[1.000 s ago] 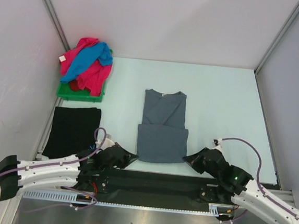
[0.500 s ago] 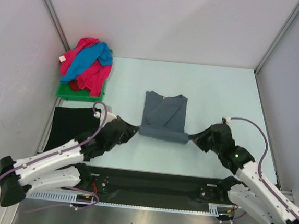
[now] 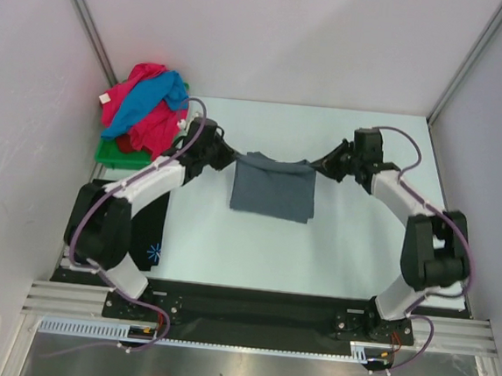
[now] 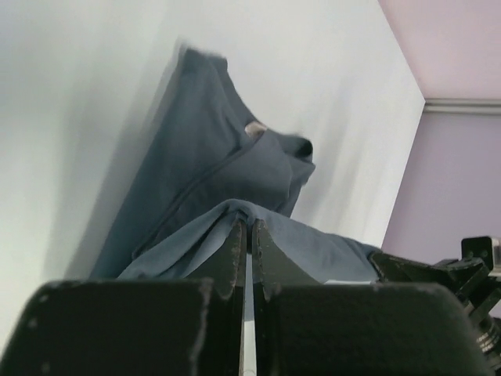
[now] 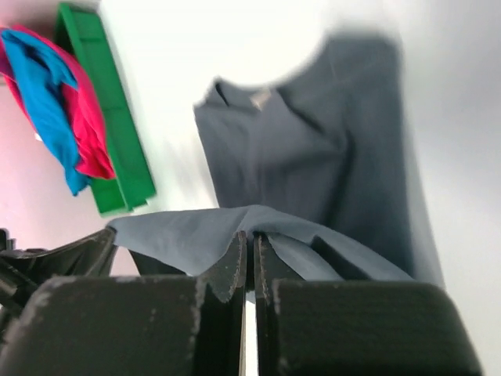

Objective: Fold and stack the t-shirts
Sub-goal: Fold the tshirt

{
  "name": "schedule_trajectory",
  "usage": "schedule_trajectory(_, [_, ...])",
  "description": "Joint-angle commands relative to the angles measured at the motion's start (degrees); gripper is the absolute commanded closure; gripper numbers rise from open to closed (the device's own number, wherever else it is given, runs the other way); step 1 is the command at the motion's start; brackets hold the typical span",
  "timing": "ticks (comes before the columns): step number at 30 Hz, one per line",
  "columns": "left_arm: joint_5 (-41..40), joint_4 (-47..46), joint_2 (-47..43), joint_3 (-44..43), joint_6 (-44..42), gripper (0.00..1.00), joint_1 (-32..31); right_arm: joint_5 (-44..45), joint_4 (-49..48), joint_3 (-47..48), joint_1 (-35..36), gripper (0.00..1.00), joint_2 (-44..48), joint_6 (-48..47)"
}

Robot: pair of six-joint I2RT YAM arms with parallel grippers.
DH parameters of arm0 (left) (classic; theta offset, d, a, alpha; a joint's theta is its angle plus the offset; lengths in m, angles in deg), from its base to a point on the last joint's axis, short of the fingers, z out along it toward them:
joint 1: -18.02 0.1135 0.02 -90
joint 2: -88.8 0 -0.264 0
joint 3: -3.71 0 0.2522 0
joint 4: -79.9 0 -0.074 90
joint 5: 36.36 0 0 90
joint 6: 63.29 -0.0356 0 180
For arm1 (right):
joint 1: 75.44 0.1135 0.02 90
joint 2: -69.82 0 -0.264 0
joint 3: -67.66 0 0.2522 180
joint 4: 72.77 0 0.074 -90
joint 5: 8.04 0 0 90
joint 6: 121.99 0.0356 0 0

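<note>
The slate-grey t-shirt [image 3: 272,190] lies mid-table, folded over on itself. My left gripper [image 3: 232,158] is shut on its far left corner, and my right gripper [image 3: 320,168] is shut on its far right corner. In the left wrist view the grey cloth [image 4: 227,149] is pinched between the fingers [image 4: 234,251]. In the right wrist view the grey cloth [image 5: 313,149] drapes over the shut fingers [image 5: 235,258]. The black t-shirt [image 3: 146,236] with a small blue-white print lies at the left edge, partly under the left arm. Pink and blue t-shirts [image 3: 144,104] are piled on the tray.
The green tray [image 3: 106,152] stands at the far left under the pile; it also shows in the right wrist view [image 5: 109,141]. Walls enclose the table on three sides. Both arms reach far out over the table.
Both grippers have carried the shirt's near hem away from the bases to the collar end, folding the grey shirt in half. The black shirt's print now shows.
</note>
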Motion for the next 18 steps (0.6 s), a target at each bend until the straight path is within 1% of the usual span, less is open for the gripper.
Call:
schedule_trajectory(1, [6.94,-4.68,5.35,-7.02,-2.89,1.00,2.69,-6.67,-4.40,8.14,-2.07,1.00,-8.03,-2.88])
schedule_trajectory(2, [8.26,-4.78,8.93,-8.52,-2.89,1.00,3.13,-8.07,-4.83,9.03,-2.51,1.00,-9.53,-2.70])
schedule_trajectory(4, [9.93,-4.69,12.20,-12.12,-2.89,1.00,4.28,-8.96,-6.06,11.40,-3.74,1.00,-13.12,-2.61])
schedule_trajectory(6, [11.87,-5.56,15.89,-13.72,-2.45,1.00,4.72,-9.57,-6.50,12.46,-4.62,1.00,-14.90,-2.61])
schedule_trajectory(14, [15.91,-7.42,24.52,-20.05,-2.10,1.00,6.65,-13.35,-8.96,16.24,-7.52,1.00,-23.07,-2.62])
schedule_trajectory(15, [16.09,-8.11,25.13,-20.31,-2.18,0.99,7.00,-13.79,-9.66,16.42,-7.79,1.00,-23.77,-2.53])
schedule_trajectory(16, [16.53,-8.12,27.14,-21.45,-2.62,0.95,7.35,-14.32,-10.10,16.86,-8.05,1.00,-24.56,-2.35])
schedule_trajectory(17, [16.71,-8.03,28.21,-22.33,-3.41,0.91,7.70,-14.76,-11.67,17.38,-8.40,0.96,-26.84,-2.70])
schedule_trajectory(18, [16.97,-8.03,29.43,-23.29,-4.11,0.87,8.32,-15.02,-12.04,19.65,-9.36,0.91,-28.25,-3.49])
